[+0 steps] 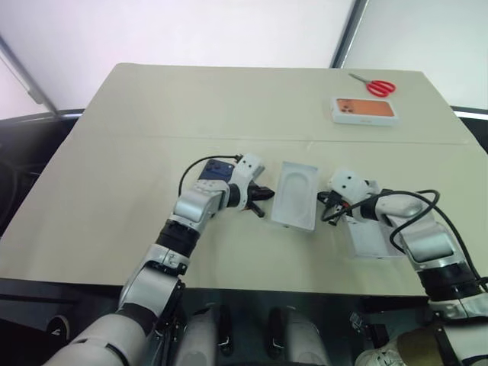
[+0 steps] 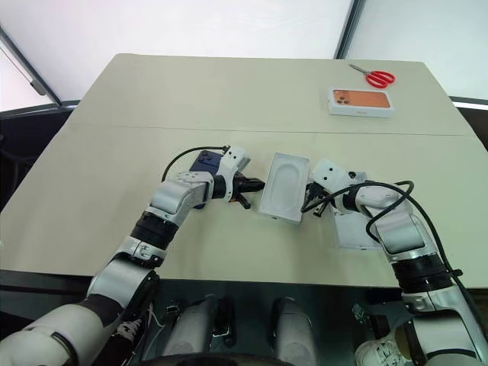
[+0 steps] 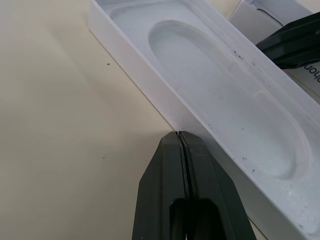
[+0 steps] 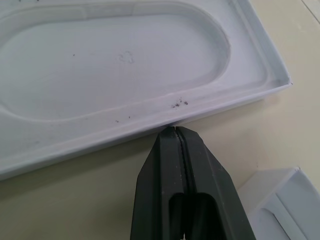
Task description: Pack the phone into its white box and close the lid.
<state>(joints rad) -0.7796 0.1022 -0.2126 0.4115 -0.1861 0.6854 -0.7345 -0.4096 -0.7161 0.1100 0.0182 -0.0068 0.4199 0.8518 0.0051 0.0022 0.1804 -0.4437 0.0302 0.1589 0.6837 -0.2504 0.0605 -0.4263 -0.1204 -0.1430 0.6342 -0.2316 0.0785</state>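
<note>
Beige tabletop (image 1: 114,191) under a pale backdrop is seen from the head views; on it, between both arms, lies a white rectangular cardboard tray with a rounded oval recess (image 1: 296,194), flanked by the left gripper (image 1: 264,197) and the right gripper (image 1: 326,204), each with fingers pressed together and holding nothing. A slim dark navy-blue smartphone (image 2: 204,162) is glimpsed just behind the left wrist, largely hidden by it. A shallow white cardboard piece (image 1: 372,240) lies partly under the right forearm; whether base or lid cannot be told. Far off, a white box printed with an orange phone (image 1: 365,110) and red-handled scissors (image 1: 374,85) are noted. From the left wrist view, closed fingertips (image 3: 177,145) are set just against the tray's long wall. From the right wrist view, shut fingertips (image 4: 175,137) meet the opposite rim. The cardboard is judged light, thin and easily slid or dented, best nudged at wall midpoints. The phone is judged glossy, slippery and breakable, best pinched across its long edges.
</note>
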